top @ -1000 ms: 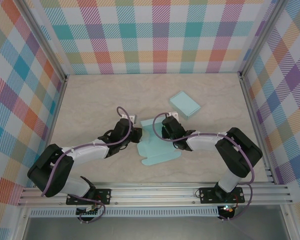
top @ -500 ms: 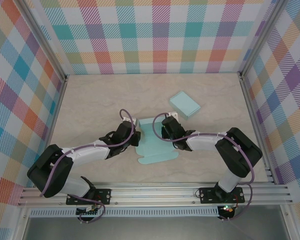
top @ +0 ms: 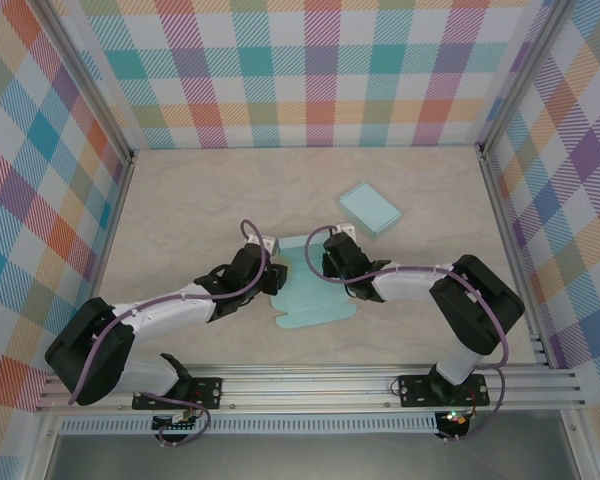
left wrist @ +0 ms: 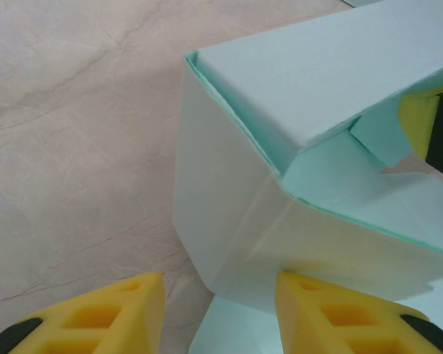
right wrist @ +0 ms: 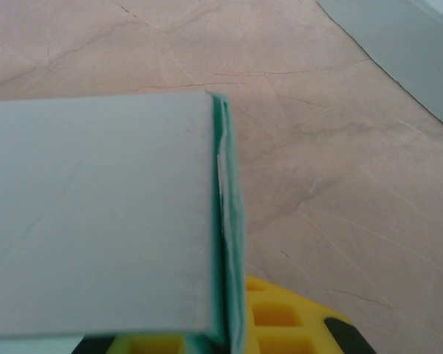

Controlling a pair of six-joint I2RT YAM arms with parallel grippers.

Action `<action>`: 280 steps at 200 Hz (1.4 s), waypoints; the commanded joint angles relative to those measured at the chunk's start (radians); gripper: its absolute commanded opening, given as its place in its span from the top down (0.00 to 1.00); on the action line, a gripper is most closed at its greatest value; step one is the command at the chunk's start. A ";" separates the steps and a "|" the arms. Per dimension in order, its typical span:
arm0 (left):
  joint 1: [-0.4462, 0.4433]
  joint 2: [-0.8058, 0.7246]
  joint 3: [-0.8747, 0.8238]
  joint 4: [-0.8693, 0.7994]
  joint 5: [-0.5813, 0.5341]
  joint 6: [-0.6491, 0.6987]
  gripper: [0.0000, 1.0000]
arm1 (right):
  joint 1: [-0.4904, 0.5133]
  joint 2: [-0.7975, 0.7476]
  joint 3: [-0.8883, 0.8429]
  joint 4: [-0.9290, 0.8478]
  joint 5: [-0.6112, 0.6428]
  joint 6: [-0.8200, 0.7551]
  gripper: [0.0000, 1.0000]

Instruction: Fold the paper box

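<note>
The pale teal paper box [top: 310, 290] lies half folded at the table's middle, one wall raised and flat flaps spread toward the front. My left gripper [top: 271, 278] is at its left side. In the left wrist view the left gripper [left wrist: 220, 313] is open around the box's lower corner [left wrist: 229, 221]. One yellow finger [left wrist: 340, 313] touches the wall and the other finger [left wrist: 111, 317] stands apart over the table. My right gripper [top: 326, 262] is shut on the doubled wall edge [right wrist: 225, 243] of the paper box, the paper pinched between its yellow pads [right wrist: 280, 324].
A second teal box [top: 370, 208], folded shut, lies behind and to the right of the arms. Plaid walls and metal rails close the table on three sides. Bare marbled tabletop [top: 190, 210] stretches to the left and back.
The left gripper's jaws have opened and let go of the box wall they were pinching. The right gripper has kept its hold, and the box has barely shifted.
</note>
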State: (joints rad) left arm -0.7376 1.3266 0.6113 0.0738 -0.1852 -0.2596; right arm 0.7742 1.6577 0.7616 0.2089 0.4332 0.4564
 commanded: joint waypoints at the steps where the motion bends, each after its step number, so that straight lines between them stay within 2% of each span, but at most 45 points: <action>1: -0.012 -0.003 0.011 -0.001 -0.016 0.021 0.55 | 0.013 0.020 0.015 -0.012 -0.033 -0.002 1.00; 63: -0.016 0.078 0.053 0.066 -0.140 0.027 0.55 | 0.020 0.016 0.012 -0.005 -0.049 0.001 1.00; 116: -0.017 0.141 0.073 0.120 -0.190 0.033 0.56 | 0.030 0.015 0.013 -0.011 -0.048 0.005 1.00; 152: -0.016 0.179 0.070 0.151 -0.299 0.028 0.65 | 0.036 0.014 0.015 -0.012 -0.054 0.011 1.00; 184: -0.019 0.241 0.086 0.170 -0.445 0.020 0.82 | 0.049 0.026 0.025 -0.012 -0.062 0.034 1.00; 201: -0.021 0.272 0.098 0.164 -0.509 0.001 0.88 | 0.057 0.044 0.045 -0.035 -0.062 0.059 1.00; 238: -0.025 0.313 0.116 0.131 -0.614 -0.075 0.90 | 0.072 0.074 0.078 -0.054 -0.072 0.117 1.00; 280: -0.025 0.336 0.171 -0.036 -0.771 -0.249 0.90 | 0.085 0.104 0.106 -0.058 -0.105 0.175 1.00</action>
State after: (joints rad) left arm -0.7654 1.6394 0.7444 0.1749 -0.7822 -0.3737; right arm 0.8410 1.7340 0.8532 0.2047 0.4011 0.5667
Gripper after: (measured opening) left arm 0.100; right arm 0.102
